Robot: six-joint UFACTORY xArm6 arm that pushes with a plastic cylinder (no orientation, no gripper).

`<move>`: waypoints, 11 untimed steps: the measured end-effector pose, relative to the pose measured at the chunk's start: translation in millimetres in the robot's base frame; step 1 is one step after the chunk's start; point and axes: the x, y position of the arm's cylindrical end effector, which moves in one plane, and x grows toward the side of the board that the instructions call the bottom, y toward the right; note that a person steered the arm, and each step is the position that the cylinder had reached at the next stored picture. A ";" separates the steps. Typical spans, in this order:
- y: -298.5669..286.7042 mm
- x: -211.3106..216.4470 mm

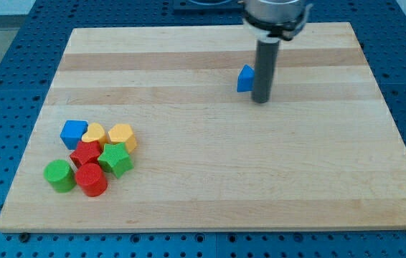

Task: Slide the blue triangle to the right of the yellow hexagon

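The blue triangle (244, 79) lies on the wooden board (210, 186) near the view's top, right of centre. My tip (261, 99) stands just to its right and slightly below, touching or nearly touching it. The yellow hexagon (123, 135) sits far off at the view's lower left, at the right end of a cluster of blocks.
In the cluster are a blue block (74, 133), a yellow heart-like block (95, 132), a red star (85, 153), a green star (116, 159), a red cylinder (92, 179) and a green cylinder (59, 175). Blue perforated table surrounds the board.
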 end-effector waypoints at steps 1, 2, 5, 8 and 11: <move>18.3 -23.7; 15.1 -45.4; -41.8 -47.9; -97.3 -4.9; -168.5 48.7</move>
